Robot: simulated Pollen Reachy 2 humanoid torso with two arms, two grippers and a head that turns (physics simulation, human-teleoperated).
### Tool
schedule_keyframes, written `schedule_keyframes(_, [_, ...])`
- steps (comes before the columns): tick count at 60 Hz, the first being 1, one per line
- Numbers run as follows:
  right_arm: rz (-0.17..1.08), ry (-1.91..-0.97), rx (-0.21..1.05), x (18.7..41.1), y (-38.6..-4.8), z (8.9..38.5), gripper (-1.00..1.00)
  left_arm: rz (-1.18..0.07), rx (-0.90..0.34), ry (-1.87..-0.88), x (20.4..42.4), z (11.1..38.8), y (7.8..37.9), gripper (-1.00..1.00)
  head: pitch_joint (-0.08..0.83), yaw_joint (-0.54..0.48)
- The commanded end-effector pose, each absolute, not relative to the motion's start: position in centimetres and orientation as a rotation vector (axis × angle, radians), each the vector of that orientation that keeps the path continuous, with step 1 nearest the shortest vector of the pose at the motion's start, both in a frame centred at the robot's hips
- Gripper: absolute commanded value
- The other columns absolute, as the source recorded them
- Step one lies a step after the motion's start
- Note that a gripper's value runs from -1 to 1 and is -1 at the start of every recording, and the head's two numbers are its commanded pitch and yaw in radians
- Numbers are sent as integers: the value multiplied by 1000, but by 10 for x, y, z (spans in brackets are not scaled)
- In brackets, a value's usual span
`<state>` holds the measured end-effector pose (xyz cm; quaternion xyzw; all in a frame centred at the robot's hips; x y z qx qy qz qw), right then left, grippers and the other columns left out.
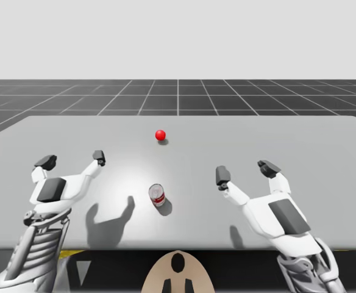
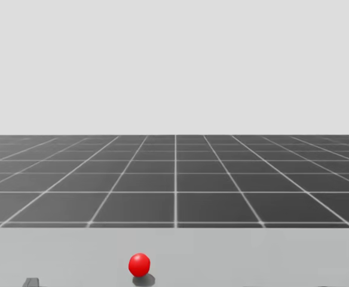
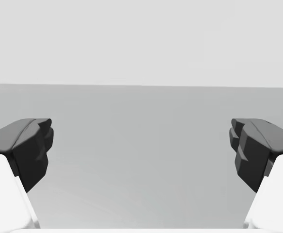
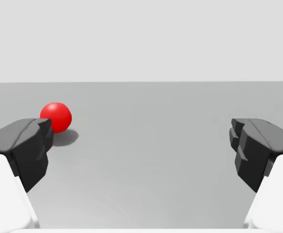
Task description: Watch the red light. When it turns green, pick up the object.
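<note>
The light is a red ball [image 1: 160,135] resting on the grey table's far middle; the head view has the red ball [image 2: 139,264] low in its picture, and in the right wrist view the red ball [image 4: 56,116] lies ahead of one finger. A small red-and-white can [image 1: 157,195] stands upright near the table's middle, between my arms. My left gripper [image 1: 71,160] hovers open to the can's left, with bare table ahead of the open left gripper [image 3: 141,150]. My right gripper [image 1: 245,171] is open to the can's right, nothing between the fingers of the right gripper [image 4: 141,150].
The grey table [image 1: 300,146] stretches wide around both arms, its far edge bordering a dark gridded floor [image 1: 178,94]. Shadows of my arms fall on the table near the front edge.
</note>
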<state>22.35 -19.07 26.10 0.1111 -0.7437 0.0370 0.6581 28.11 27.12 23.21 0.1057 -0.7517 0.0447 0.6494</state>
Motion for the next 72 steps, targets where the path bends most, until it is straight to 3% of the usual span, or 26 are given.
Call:
schedule_keyframes(1, [-60, -1645, 332, 213, -175, 258, -1000, 150, 239, -1692, 277, 231, 272, -1000, 4, 4])
schedule_keyframes(10, [-59, -1644, 324, 216, -176, 258, -1000, 147, 239, -1691, 277, 231, 273, -1000, 28, 6])
schedule_keyframes(27, [-70, -1654, 299, 217, -177, 258, -1000, 131, 250, -1688, 278, 230, 272, -1000, 239, 57])
schedule_keyframes(46, [-50, -1660, 286, 216, -176, 257, -1000, 119, 249, -1688, 278, 229, 272, -1000, 384, 125])
schedule_keyframes(72, [-35, -1664, 267, 216, -174, 257, -1000, 97, 226, -1712, 276, 230, 271, -1000, 419, 135])
